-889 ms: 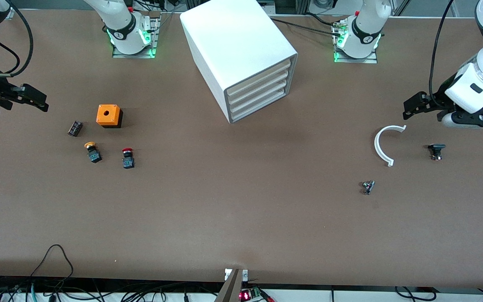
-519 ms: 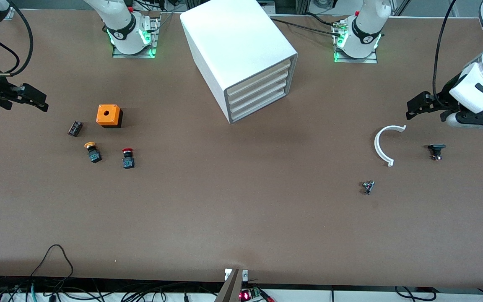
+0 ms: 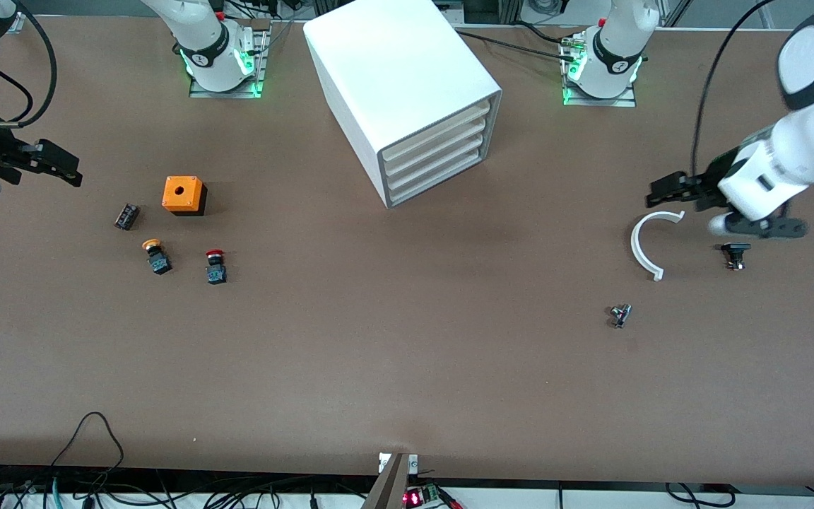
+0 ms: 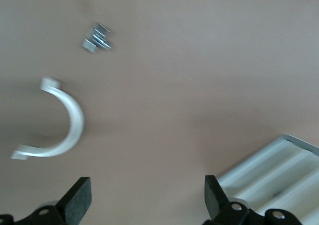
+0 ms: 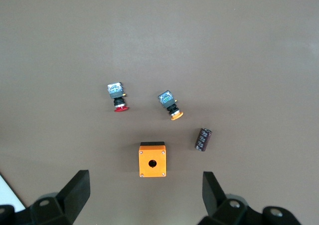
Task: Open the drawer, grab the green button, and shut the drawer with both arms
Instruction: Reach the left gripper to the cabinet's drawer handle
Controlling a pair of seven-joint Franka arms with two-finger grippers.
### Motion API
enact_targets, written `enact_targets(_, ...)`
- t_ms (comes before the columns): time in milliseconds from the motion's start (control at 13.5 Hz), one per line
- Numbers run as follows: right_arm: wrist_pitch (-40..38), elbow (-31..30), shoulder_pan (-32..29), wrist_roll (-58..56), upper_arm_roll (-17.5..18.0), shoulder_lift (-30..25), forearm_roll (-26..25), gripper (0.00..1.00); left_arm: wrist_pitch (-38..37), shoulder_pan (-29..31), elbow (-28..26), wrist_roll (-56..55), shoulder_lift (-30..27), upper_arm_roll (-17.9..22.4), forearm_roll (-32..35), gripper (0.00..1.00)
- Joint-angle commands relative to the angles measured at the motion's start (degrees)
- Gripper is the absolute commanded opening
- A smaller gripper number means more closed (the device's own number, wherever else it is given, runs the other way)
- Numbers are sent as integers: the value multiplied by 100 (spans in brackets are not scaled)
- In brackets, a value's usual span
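I judge nothing is done yet: the drawer (image 3: 441, 179), lowest of four in the white cabinet (image 3: 400, 85), sits shut, and I see no green button, so I take it to be inside. My left gripper (image 3: 663, 189) hangs with jaws spread and empty over the tabletop (image 3: 407, 367) by the white curved piece (image 3: 639, 247). My right gripper (image 3: 61, 168) waits over its own end, jaws likewise wide and empty.

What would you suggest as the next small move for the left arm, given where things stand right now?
Probably carry the left gripper, empty with jaws open over the table near the white curved piece, on toward the cabinet and line it up with the lowest drawer. All four drawers look shut and no green button is in sight. The right gripper waits open at its end of the table.
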Motion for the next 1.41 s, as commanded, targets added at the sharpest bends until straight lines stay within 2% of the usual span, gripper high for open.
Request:
enact_targets(0, -106, 64, -11, -44, 17, -1, -56, 100, 336, -39, -596, 86, 332, -20, -796, 100)
enact_targets(148, -97, 64, -19, -53, -1, -1, -47, 100, 382, -145, -835, 130, 691, -143, -1559, 100)
enact_targets(296, -97, 64, -28, -70, -18, 7, -30, 100, 600, -468, -1116, 165, 1157, -196, -2639, 100)
enact_targets(370, -97, 64, -28, -71, -27, 7, -30, 100, 854, -653, -1326, 374, 1342, -248, -3219, 100)
enact_targets(444, -97, 64, -37, -71, -27, 16, -30, 100, 1265, -733, -1546, 855, 1475, -484, -3616, 100)
enact_targets(519, -106, 64, -37, -71, -27, 8, -30, 100, 1722, -751, -1800, 1390, 1519, -695, -3864, 100)
enact_targets(667, -106, 64, -37, -71, -27, 16, -30, 100, 2147, -769, -2074, 1922, 1598, -1100, -4321, 100)
enact_targets(963, -97, 64, -28, -9, -18, 16, -21, 100, 2166, -997, -2417, 2555, 1748, -1513, -5164, 100)
enact_targets(1333, -97, 64, -54, -9, -27, 34, -12, 100, 2253, -1094, -2594, 2609, 1845, -1690, -5272, 100)
